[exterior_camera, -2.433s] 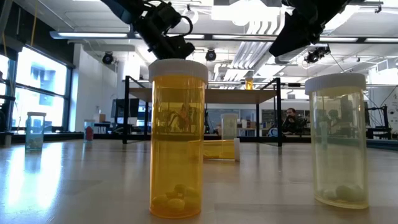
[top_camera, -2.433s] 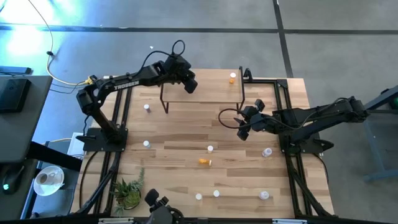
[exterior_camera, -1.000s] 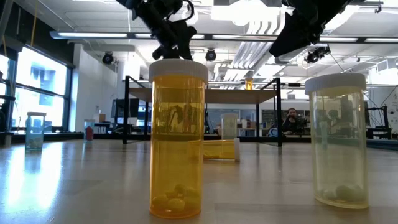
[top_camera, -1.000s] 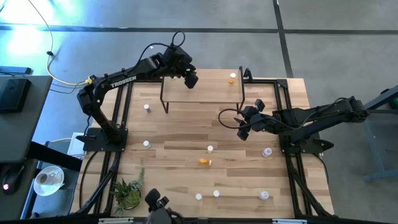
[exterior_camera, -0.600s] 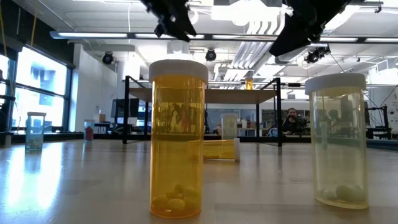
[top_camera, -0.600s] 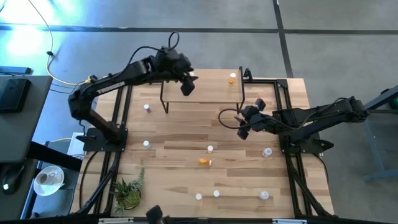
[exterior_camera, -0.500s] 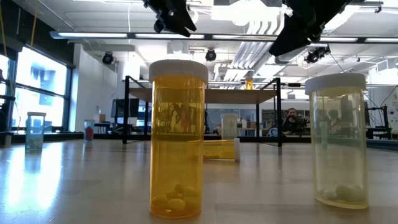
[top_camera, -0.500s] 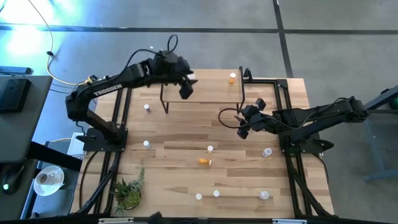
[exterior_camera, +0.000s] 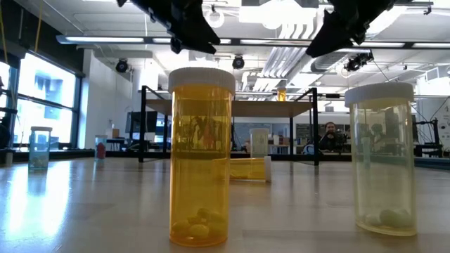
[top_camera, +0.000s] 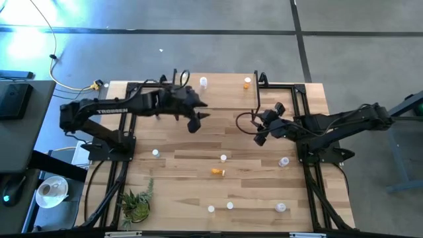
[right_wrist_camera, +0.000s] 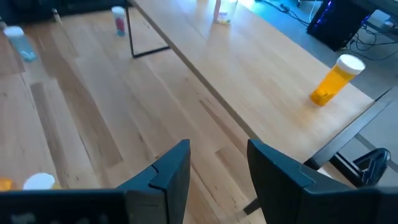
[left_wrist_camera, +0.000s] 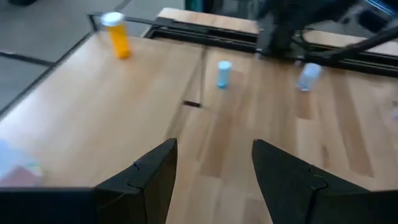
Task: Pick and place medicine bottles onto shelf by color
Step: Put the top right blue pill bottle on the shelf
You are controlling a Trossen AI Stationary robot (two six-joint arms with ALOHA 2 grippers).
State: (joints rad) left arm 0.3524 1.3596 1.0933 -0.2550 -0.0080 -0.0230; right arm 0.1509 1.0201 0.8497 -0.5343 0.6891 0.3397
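Two bottles on my shelf [top_camera: 218, 92], nine on the table [top_camera: 198, 155].
Left gripper [top_camera: 193, 119] and right gripper [top_camera: 262, 130]: fingers apart, holding nothing.

The room was a large open workshop with a grey concrete floor [top_camera: 198, 16] crossed by dark seams. A ceiling [exterior_camera: 281, 31] of white ducts and strip lights ran overhead, and tall windows [exterior_camera: 39, 98] on the left let in bright daylight. Far behind, a person [exterior_camera: 329, 133] sat at a desk among black-framed benches. Beside the table, on the left, stood a dark side table [top_camera: 20, 99], a yellow cable [top_camera: 56, 66] trailing across the floor, and a small potted plant [top_camera: 135, 201] at the near edge.
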